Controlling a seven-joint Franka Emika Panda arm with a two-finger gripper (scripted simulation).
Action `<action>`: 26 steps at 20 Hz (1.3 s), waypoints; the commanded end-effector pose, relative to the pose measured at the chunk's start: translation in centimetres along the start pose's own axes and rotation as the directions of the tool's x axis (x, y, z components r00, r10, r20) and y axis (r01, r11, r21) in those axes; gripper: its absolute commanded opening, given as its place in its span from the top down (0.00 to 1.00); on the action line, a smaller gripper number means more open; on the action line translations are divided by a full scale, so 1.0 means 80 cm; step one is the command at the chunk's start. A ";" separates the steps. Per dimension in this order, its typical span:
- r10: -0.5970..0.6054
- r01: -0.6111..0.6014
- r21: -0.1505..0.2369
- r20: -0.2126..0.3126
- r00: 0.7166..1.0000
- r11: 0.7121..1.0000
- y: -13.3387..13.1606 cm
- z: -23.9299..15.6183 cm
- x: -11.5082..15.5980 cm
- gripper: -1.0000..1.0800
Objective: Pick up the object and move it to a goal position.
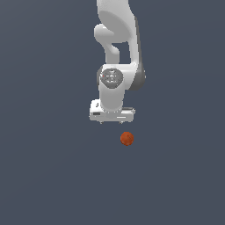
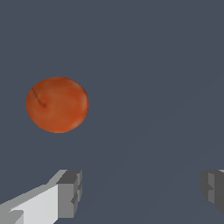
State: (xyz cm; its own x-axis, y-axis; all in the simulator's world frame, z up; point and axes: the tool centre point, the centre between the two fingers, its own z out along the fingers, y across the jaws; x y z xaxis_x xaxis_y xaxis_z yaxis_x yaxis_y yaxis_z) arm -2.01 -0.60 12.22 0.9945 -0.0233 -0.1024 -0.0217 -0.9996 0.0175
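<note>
The object, a small orange-red ball [image 1: 127,139] with faint dark marks, lies on the flat dark grey surface. My white gripper [image 1: 112,123] hangs just above and slightly to the exterior view's left of it, not touching it. In the wrist view the ball [image 2: 57,105] appears apart from my gripper [image 2: 142,190]. Two grey fingertips [image 2: 70,192] stand wide apart with nothing between them, so the gripper is open.
The white arm [image 1: 117,48] rises from the gripper toward the top of the exterior view. Plain dark grey ground [image 1: 52,176] surrounds the ball; no other objects or goal marker show.
</note>
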 end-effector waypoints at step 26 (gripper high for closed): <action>0.479 -0.476 0.056 -0.072 0.875 0.878 -0.094 0.020 0.055 0.04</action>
State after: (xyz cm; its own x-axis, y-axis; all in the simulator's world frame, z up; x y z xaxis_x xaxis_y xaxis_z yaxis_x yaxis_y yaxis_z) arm 2.19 6.45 10.10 0.8786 -0.4773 -0.0134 -0.4772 -0.8787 0.0105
